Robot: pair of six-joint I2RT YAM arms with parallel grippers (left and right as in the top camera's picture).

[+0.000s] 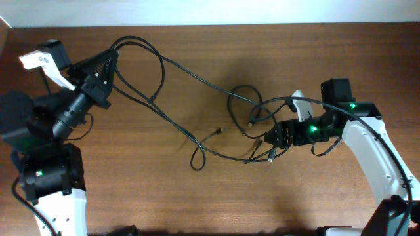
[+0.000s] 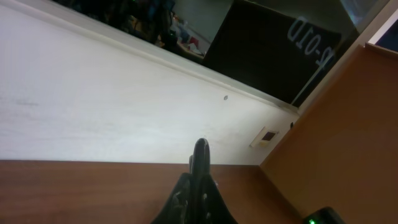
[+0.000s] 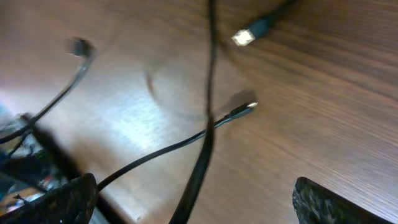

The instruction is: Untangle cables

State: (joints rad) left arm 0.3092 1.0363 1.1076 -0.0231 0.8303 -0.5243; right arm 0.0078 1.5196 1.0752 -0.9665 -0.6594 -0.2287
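Observation:
Several thin black cables (image 1: 190, 72) stretch across the wooden table from upper left to a small tangle (image 1: 252, 105) right of centre. Loose plug ends (image 1: 218, 131) lie near the middle. My left gripper (image 1: 110, 62) is shut on a cable at the upper left. In the left wrist view the closed fingers (image 2: 200, 171) pinch a cable (image 2: 200, 149) that sticks up between them. My right gripper (image 1: 270, 143) is beside the tangle. In the right wrist view its fingers (image 3: 199, 202) are wide open, with a blurred cable (image 3: 202, 155) running between them and plugs (image 3: 245, 37) beyond.
The table's far edge meets a white wall (image 2: 124, 106). A brown panel (image 2: 348, 137) stands at the right in the left wrist view. Thicker arm cords (image 1: 387, 154) run along the right arm.

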